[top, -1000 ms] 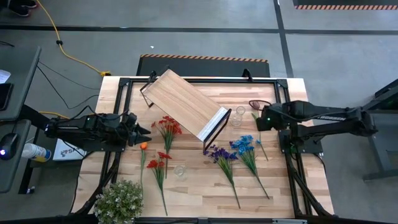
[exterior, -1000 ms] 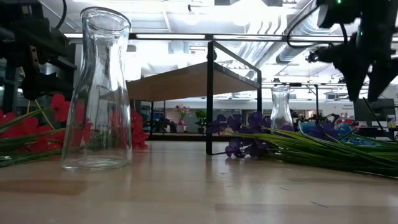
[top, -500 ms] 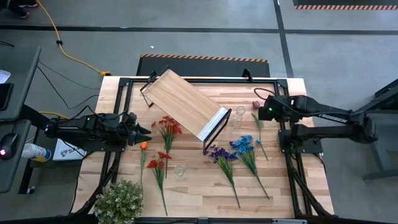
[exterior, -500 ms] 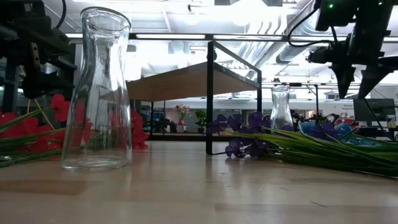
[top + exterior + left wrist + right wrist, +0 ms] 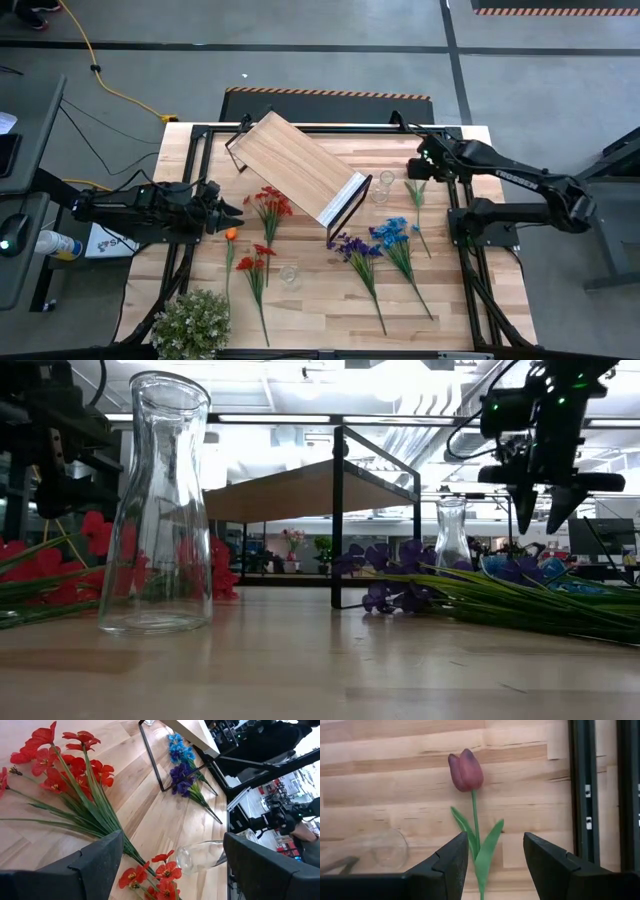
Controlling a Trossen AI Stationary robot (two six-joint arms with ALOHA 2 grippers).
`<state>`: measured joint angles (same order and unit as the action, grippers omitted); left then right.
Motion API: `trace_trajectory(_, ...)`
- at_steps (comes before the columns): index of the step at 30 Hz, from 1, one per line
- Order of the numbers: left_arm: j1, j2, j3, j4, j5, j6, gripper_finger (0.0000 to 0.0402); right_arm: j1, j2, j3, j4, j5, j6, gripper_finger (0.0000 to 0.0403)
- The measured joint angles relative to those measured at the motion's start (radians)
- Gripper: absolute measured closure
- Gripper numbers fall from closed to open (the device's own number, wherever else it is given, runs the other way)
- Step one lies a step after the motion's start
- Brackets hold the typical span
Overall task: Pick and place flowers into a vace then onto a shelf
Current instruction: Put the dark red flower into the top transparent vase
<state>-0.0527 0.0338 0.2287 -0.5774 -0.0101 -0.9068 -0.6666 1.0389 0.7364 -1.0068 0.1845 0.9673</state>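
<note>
right gripper [image 5: 495, 862]: open, empty, above the dark red flower [image 5: 466, 770] at the far right, lined up to grab.
left gripper [image 5: 170, 865]: wide open, empty, waiting left.

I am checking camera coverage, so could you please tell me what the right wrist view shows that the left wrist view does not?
Only the right wrist view shows the dark red tulip lying flat on the wooden tabletop, in line with the open right pincer, with a glass vase close by. Only the left wrist view shows the red flowers, purple flowers, blue flowers and the open left pincer. Both show the slatted tabletop.
</note>
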Motion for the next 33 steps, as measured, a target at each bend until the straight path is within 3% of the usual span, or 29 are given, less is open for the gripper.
trace_trajectory(33,0.0,0.0,0.0,0.0,0.0,0.004,0.0025,-0.089,0.359,0.0,0.156,-0.085,-0.116,0.0222)
